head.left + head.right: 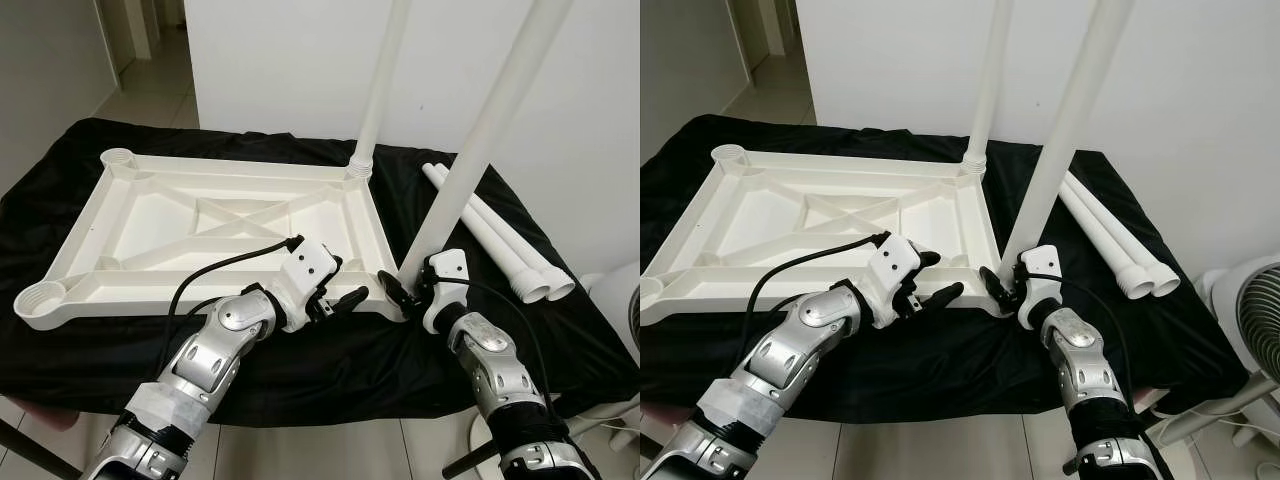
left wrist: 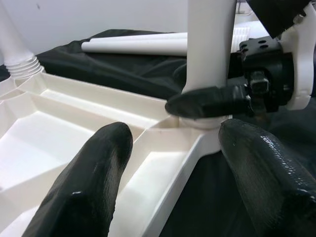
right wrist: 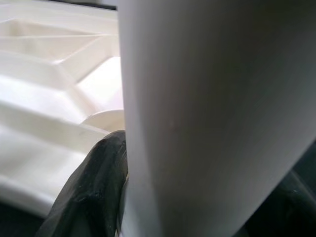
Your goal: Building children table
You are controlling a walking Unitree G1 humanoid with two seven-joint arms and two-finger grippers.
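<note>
The white tabletop (image 1: 130, 230) lies upside down on a black-draped table (image 1: 330, 370). One white leg (image 1: 380, 90) stands upright in its far right corner socket. A second white leg (image 1: 490, 130) leans with its foot at the near right corner, and my right gripper (image 1: 408, 288) is shut around its base; up close, a finger (image 3: 89, 192) presses against the leg (image 3: 207, 118). My left gripper (image 1: 332, 266) is open just left of that corner, over the tabletop's near rim, with its fingers (image 2: 94, 168) astride the rim and holding nothing.
Two loose white legs (image 1: 490, 235) lie side by side on the cloth at the right. Open sockets sit at the near left corner (image 1: 40, 298) and the far left corner (image 1: 120, 157). A fan (image 1: 1255, 310) stands beyond the table's right edge, with a white wall behind.
</note>
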